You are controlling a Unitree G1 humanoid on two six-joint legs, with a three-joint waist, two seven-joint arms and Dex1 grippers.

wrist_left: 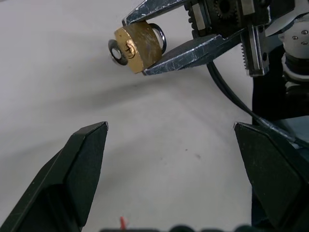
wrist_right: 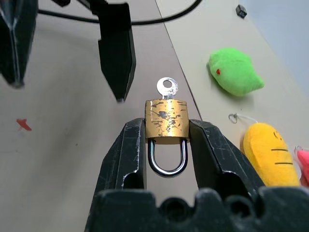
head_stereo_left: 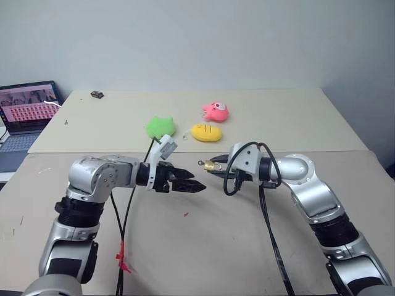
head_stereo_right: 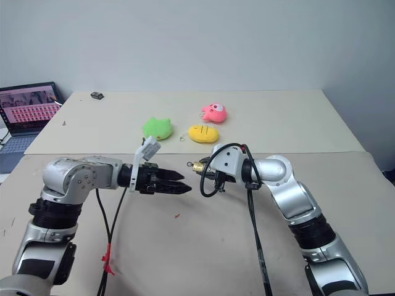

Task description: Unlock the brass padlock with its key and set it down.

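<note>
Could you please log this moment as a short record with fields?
padlock: brass padlock held off the table, shackle toward the wrist
key: key in the keyhole, bow sticking out
right gripper: right gripper, jaws shut on the padlock body
left gripper: left gripper, jaws open, facing the key, not touching it
table: table with green plush, yellow plush, pink plush beyond the arms
laptop: laptop, open, far left

Key (wrist_right: 167,87) blade hidden inside brass padlock (wrist_right: 166,121).
</note>
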